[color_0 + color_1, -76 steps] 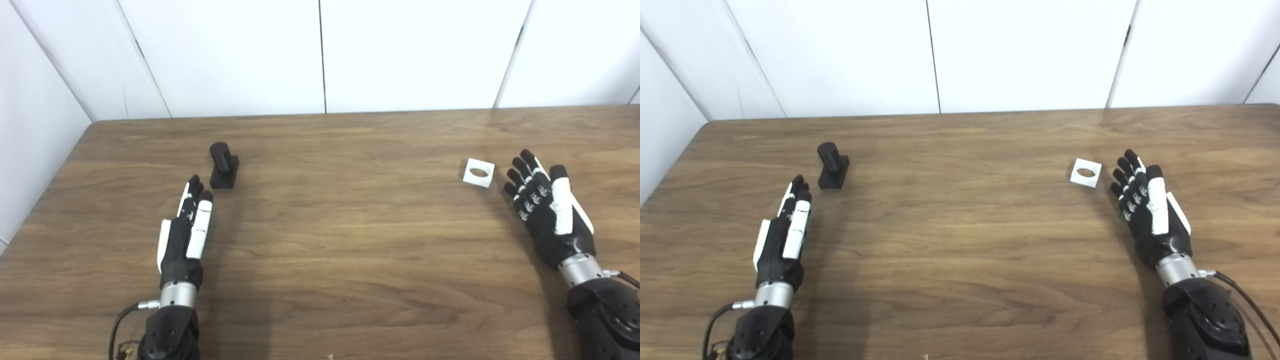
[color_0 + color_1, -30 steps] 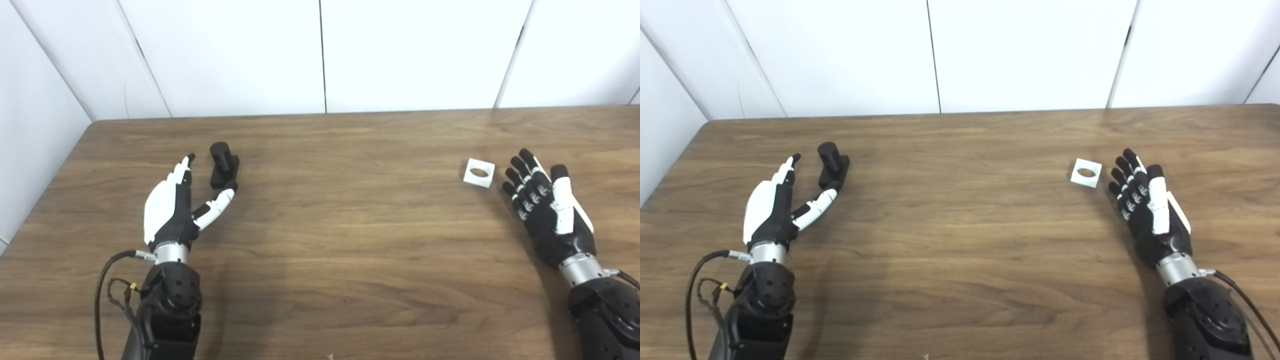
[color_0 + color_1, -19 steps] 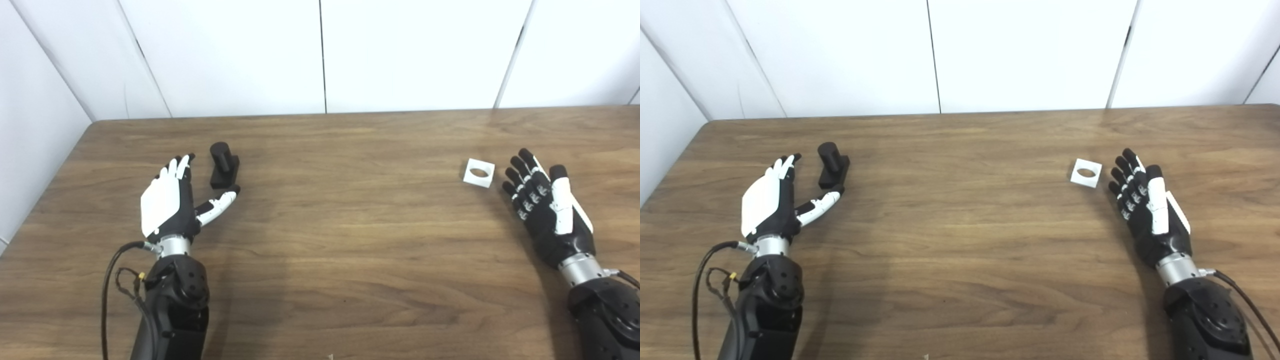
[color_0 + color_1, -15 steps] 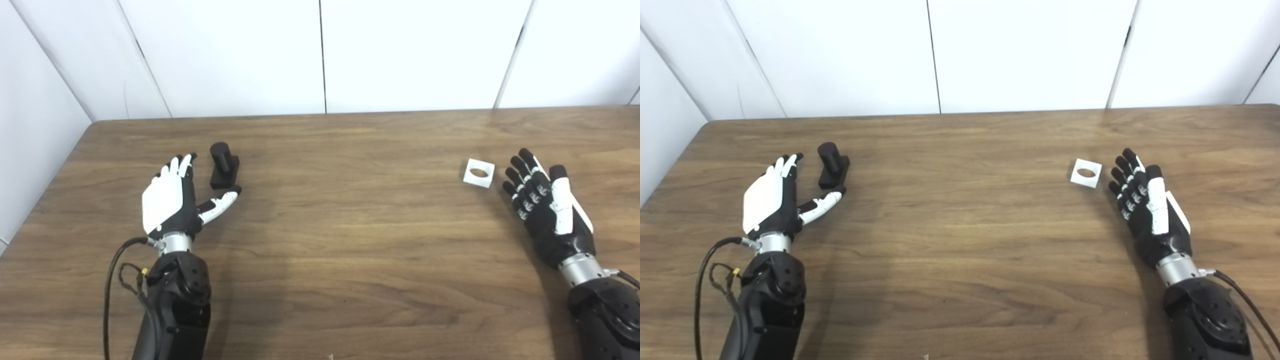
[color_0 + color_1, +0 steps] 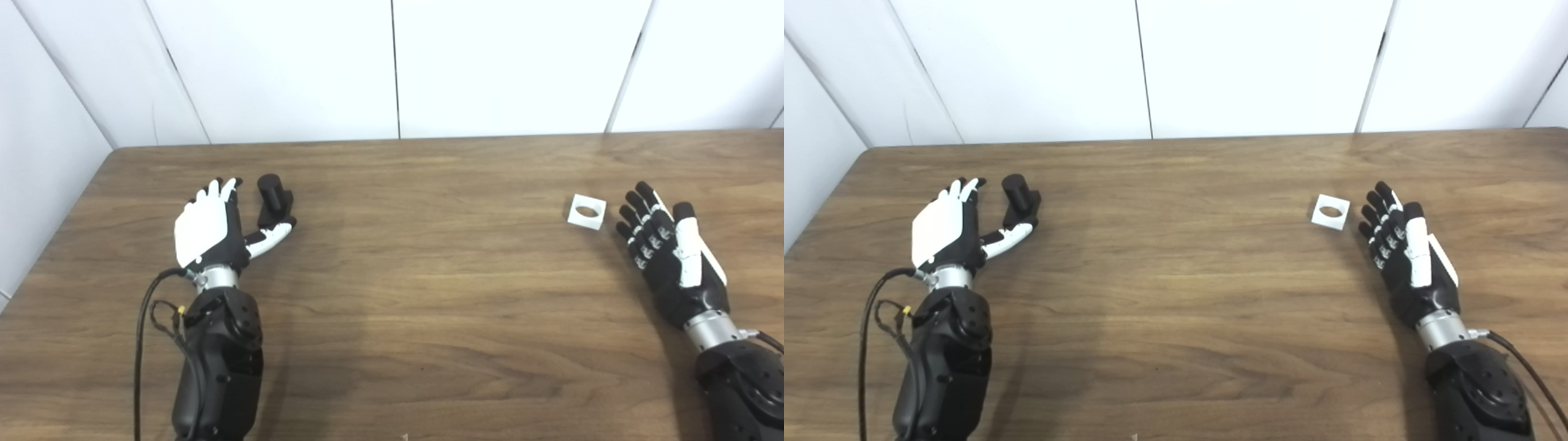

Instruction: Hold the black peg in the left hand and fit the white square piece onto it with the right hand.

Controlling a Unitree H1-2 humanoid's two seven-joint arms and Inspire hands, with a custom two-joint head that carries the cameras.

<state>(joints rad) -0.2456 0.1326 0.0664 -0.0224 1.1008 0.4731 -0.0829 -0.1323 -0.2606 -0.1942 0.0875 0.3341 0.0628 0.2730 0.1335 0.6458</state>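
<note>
The black peg (image 5: pixel 271 197), a short cylinder on a square base, stands on the wooden table (image 5: pixel 429 275) at the far left. My left hand (image 5: pixel 211 226) is open, its white back toward the camera. Its fingers reach just left of the peg and its thumb lies across the front of the peg's base. The white square piece (image 5: pixel 587 211) with a round hole lies flat at the right. My right hand (image 5: pixel 664 248) is open, palm up, just right of the piece and apart from it.
White wall panels (image 5: pixel 392 61) stand behind the table's far edge. The table's left edge (image 5: pixel 55 239) runs well to the left of my left arm. A black cable (image 5: pixel 144 318) hangs by the left forearm.
My left hand has moved forward and turned its back upward, bringing fingers and thumb to either side of the peg. The right hand and white piece have not moved.
</note>
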